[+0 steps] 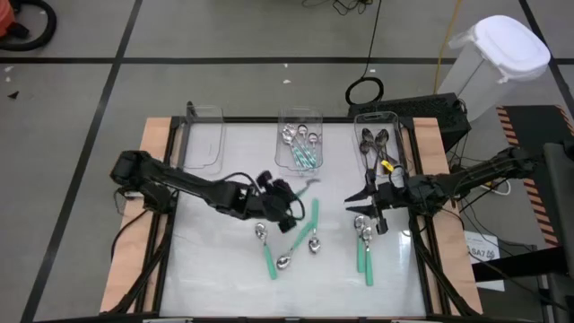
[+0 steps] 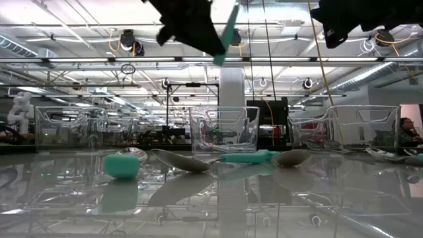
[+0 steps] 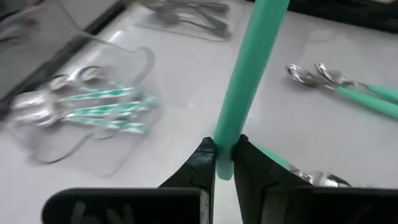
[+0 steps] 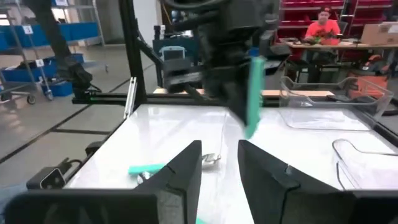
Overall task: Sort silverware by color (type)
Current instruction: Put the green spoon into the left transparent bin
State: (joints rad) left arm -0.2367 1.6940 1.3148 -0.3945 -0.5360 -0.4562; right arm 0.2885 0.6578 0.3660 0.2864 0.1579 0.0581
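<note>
My left gripper (image 1: 296,199) hangs over the table's middle, shut on a teal-handled spoon (image 2: 228,33) that is up off the table. My right gripper (image 1: 354,206) stands open at the right side, level, facing the left arm, with nothing between its fingers (image 4: 186,168). More teal-handled spoons lie flat on the tabletop: three near the middle, and a pair (image 1: 365,249) in front of my right gripper. The middle bin (image 1: 300,144) holds teal-handled spoons. The right bin (image 1: 377,144) holds dark spoons. My left gripper pinches the spoon's teal handle (image 3: 225,155) between its two fingers, close to one end, which sticks out a little behind the fingertips. The fingers lie across the handle. The spoon is lifted clear of the table and steeply tilted; its bowl lies outside the wrist picture.
A third clear bin (image 1: 202,139) stands at the far left of the table. Wooden strips (image 1: 157,179) border the table's sides. A person (image 4: 323,25) sits in the room beyond the table.
</note>
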